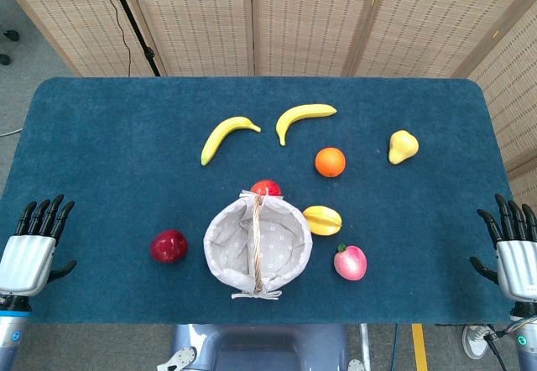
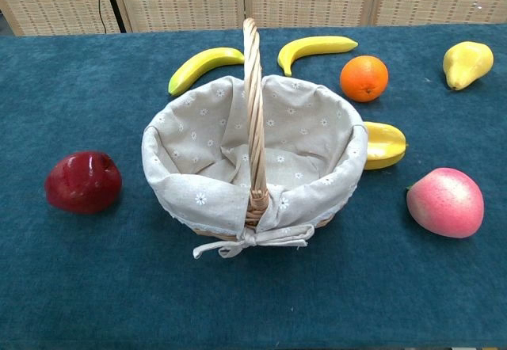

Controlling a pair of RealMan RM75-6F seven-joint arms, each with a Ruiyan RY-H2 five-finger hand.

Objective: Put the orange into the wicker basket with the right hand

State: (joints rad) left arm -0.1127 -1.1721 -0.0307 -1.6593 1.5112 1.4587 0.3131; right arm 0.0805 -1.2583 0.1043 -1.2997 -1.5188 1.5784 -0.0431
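The orange (image 1: pixel 330 162) (image 2: pixel 364 78) lies on the blue table, right of centre and behind the wicker basket (image 1: pixel 225 252) (image 2: pixel 170 158). The basket has a pale cloth lining, an upright handle, and nothing inside. My right hand (image 1: pixel 513 248) hovers at the table's front right corner, fingers spread, holding nothing, far from the orange. At the front left corner my left hand (image 1: pixel 33 243) hovers with its fingers apart and empty. Neither hand shows in the chest view.
Two bananas (image 1: pixel 226 135) (image 1: pixel 302 117) lie behind the basket, a yellow pear (image 1: pixel 402 146) at the right. A starfruit (image 1: pixel 322 219) and a peach (image 1: pixel 350 263) sit right of the basket, a dark red apple (image 1: pixel 169 246) left, another red fruit (image 1: pixel 266 188) just behind it.
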